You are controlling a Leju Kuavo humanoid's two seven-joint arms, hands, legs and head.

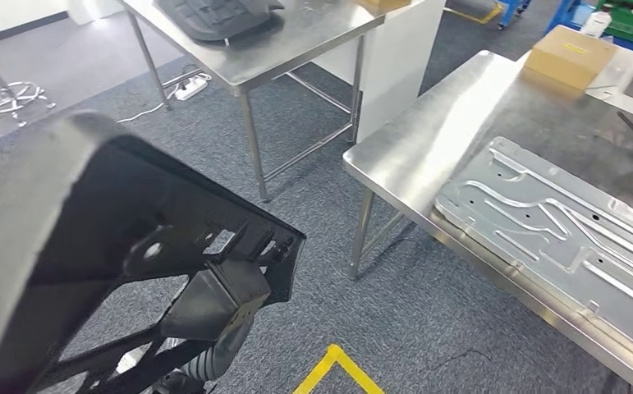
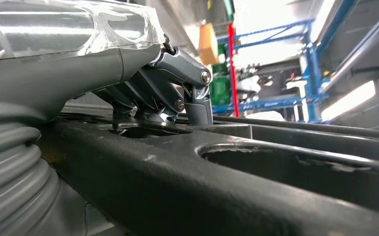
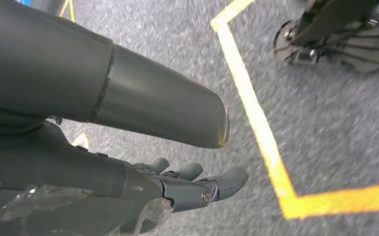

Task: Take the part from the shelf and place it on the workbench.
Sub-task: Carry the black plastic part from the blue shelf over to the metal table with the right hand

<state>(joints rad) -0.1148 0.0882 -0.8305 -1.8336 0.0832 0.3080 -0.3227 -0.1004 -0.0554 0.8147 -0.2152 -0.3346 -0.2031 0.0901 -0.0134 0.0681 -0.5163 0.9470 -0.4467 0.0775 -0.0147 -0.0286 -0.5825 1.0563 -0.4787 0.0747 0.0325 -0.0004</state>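
Left hand (image 2: 177, 93) grips with curled fingers; right hand (image 3: 177, 182) hangs open.

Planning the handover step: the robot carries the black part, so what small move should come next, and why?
Probably step toward the workbench: the left hand holds the black part over the carpet, short of the steel top, where the grey stamped panel already lies.

Grey carpet (image 1: 428, 312) covers the floor, with a yellow tape corner (image 1: 336, 371) at the lower middle of the frame. A steel table (image 1: 296, 41) stands at upper centre, a white power strip (image 1: 190, 87) beneath it. Blue racking (image 1: 575, 12) (partly cut off) sits in the upper right corner.
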